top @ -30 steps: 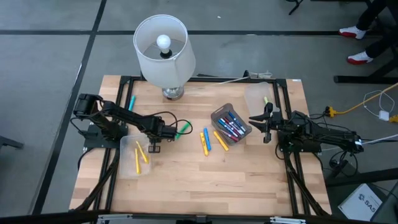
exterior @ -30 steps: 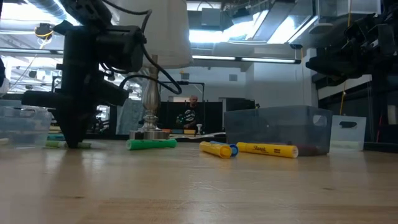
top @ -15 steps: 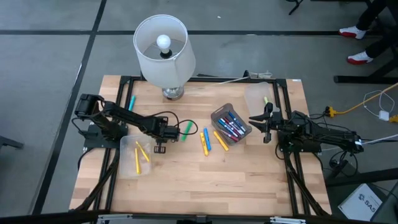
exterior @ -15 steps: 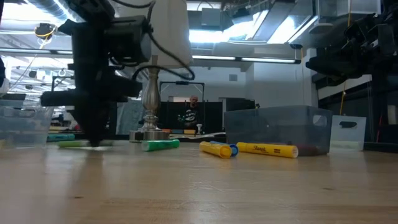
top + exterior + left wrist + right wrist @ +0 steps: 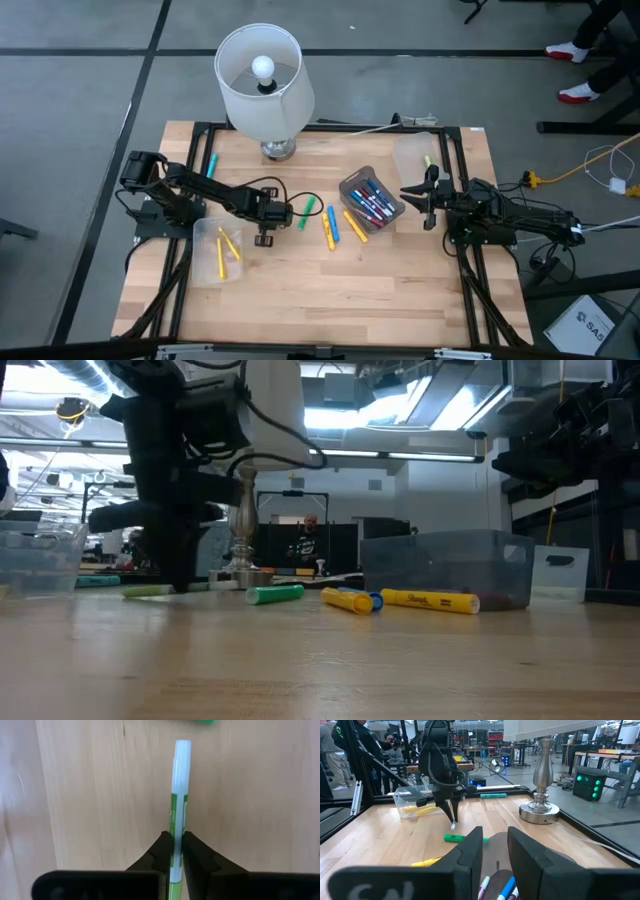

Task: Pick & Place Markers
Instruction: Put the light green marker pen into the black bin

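Note:
My left gripper (image 5: 264, 228) stands fingers-down left of the table's middle, shut on a thin green marker with a white cap (image 5: 181, 760). A thicker green marker (image 5: 306, 212) lies flat on the wood just to its right (image 5: 275, 594). Yellow and blue markers (image 5: 331, 228) lie loose beside a dark clear bin (image 5: 372, 200) full of blue and red markers. My right gripper (image 5: 425, 204) hovers open at that bin's right side (image 5: 495, 851). My left gripper pinches the thin green marker's barrel (image 5: 175, 835) between its two fingertips (image 5: 162, 851), coming from above and lying across it. The marker lies level, low over the table, its white cap toward the table's right; whether it touches the wood I cannot tell.
A lamp (image 5: 260, 80) stands at the far edge. A clear bin (image 5: 220, 250) with yellow markers sits near the left arm, another clear bin (image 5: 412, 155) at the far right. A teal marker (image 5: 211, 163) lies far left. The near half of the table is bare wood.
My left gripper has moved toward the table's right, staying shut on the thin marker. The thick green marker has shifted rightward ahead of it along the table. The right arm has kept still.

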